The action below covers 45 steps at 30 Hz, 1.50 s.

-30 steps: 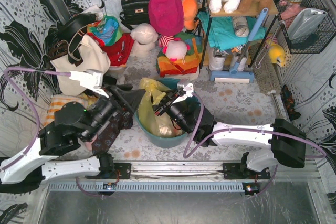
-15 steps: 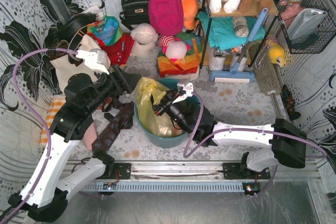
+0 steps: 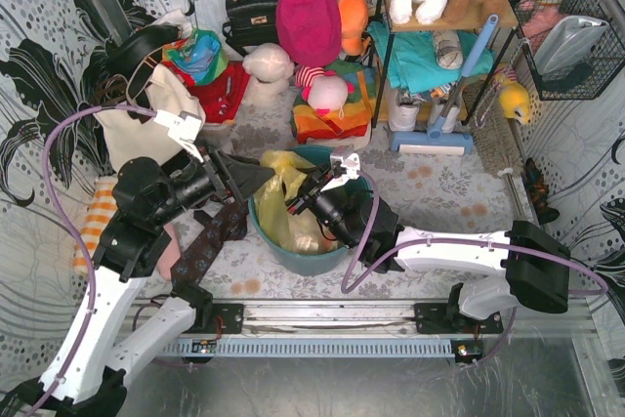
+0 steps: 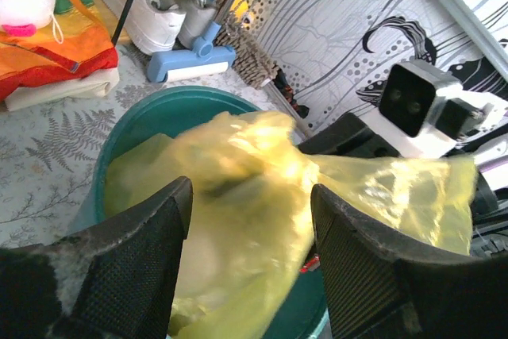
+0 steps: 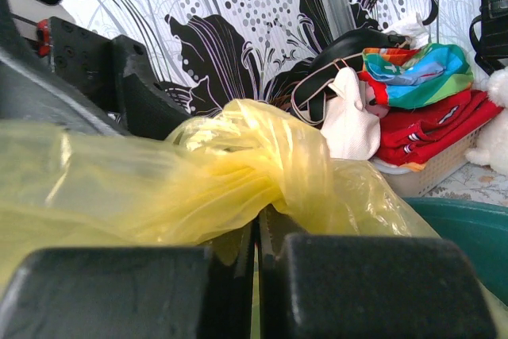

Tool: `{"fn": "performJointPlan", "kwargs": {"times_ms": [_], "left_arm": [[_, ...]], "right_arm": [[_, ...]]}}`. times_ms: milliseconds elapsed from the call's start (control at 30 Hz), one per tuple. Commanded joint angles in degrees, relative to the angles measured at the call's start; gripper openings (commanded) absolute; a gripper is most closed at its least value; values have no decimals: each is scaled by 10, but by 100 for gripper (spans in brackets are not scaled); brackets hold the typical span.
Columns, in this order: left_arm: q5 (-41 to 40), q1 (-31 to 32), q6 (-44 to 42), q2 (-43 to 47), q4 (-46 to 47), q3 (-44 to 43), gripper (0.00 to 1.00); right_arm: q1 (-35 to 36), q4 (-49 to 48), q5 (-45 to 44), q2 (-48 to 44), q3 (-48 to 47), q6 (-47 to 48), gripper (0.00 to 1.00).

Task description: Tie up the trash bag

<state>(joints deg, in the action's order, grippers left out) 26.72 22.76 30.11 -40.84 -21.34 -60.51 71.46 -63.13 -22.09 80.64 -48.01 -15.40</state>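
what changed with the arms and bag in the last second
The left arm swung down and in toward the teal bin, bringing the open left gripper up to the trash bag; nothing newly grasped or released. The right gripper stayed shut on the trash bag; the bin stayed put.

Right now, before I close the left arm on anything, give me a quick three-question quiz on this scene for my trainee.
1. True or false: the right arm's jaws are shut on the trash bag.
2. The bag sits in: A) the teal bin; B) a wire basket; C) a white tote.
3. Fill in: the left arm's jaws stand ___, with bag plastic between them.
Key: 1 true; 2 A; 3 open.
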Motion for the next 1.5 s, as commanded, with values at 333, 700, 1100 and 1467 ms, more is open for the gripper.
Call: {"fn": "performJointPlan", "kwargs": {"times_ms": [333,700,1100,1467], "left_arm": [[33,-4,27,9,41,35,58],[95,-3,40,24,60,52,18],[141,-3,43,43,52,79,10],[157,-4,50,35,52,103,16]], "right_arm": [[3,-33,-8,7,-25,3,1],[3,-47,-29,22,-26,-2,0],[3,-103,-44,58,-39,16,0],[3,-173,-16,85,-33,22,0]]}}
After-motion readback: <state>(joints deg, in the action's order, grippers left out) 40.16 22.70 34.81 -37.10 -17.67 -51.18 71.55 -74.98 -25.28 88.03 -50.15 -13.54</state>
